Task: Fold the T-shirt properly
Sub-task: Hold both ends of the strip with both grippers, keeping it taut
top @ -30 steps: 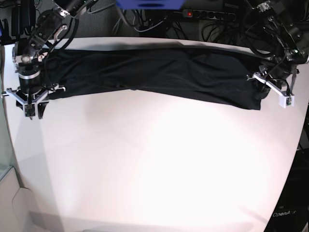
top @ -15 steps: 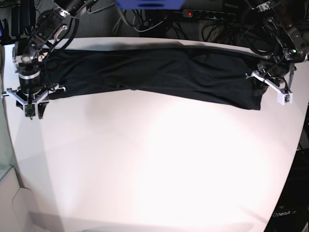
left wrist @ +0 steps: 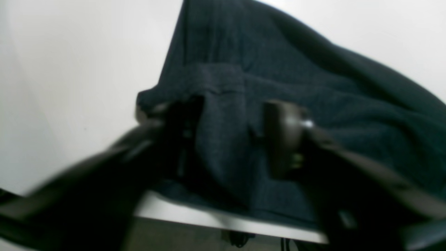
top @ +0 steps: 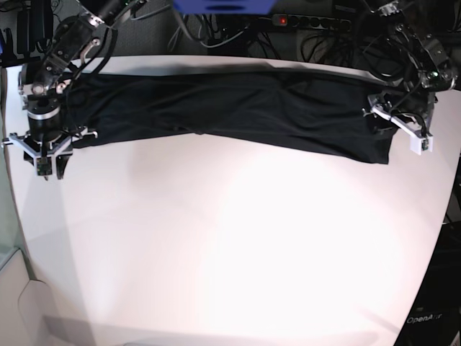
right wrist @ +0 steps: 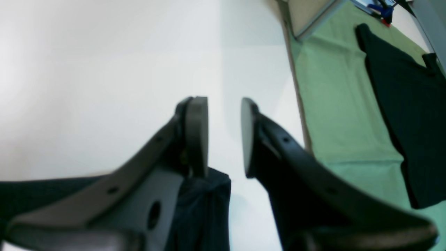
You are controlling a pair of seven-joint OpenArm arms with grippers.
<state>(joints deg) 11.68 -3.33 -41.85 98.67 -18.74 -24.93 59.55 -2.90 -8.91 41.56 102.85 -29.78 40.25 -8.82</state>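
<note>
Table (top: 230, 245) bare in front of the shirt (top: 238, 108), which spans its rear; cables (top: 324, 43) crowd behind.

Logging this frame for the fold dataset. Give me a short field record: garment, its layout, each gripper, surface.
garment: T-shirt, dark, plain, no print
layout: stretched in a long band across the far side of the table, some wrinkles, not yet a compact fold
left gripper: at the shirt's end by the table edge, fingers apart with cloth between them; view blurred
right gripper: fingers apart, nothing between them, over bare table just past the shirt's other end
surface: white tabletop
</note>
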